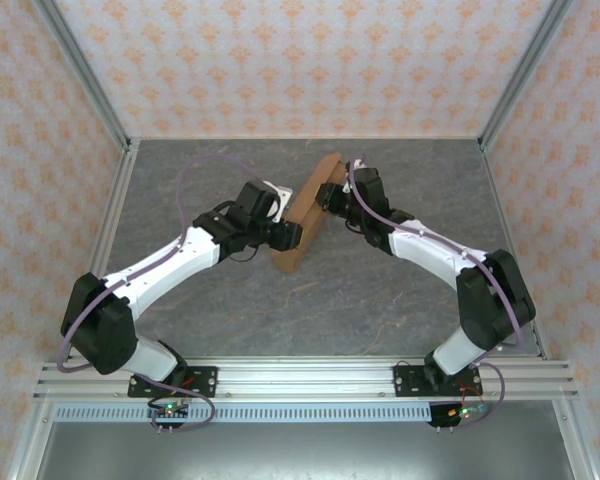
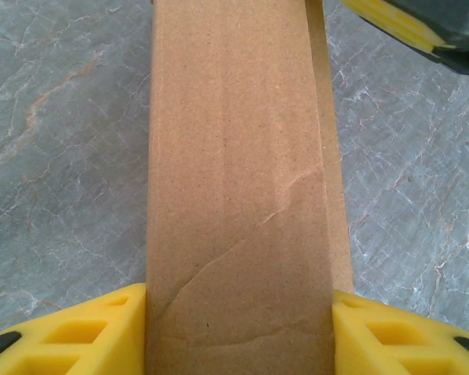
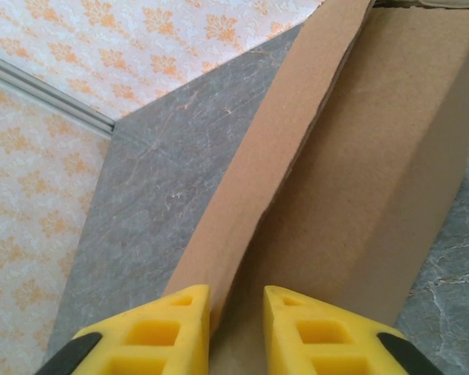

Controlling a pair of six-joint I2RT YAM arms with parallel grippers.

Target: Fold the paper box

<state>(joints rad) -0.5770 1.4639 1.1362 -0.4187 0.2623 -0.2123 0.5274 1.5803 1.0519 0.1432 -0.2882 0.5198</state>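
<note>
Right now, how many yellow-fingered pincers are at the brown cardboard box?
2. The left pincer clamps the plain brown cardboard box at its near end; the right pincer stands open around a flap edge at the far end.

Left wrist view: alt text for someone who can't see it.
A creased brown box runs up the middle, its near end clamped in the yellow left pincer, over a grey table. Another yellow finger shows top right.
</note>
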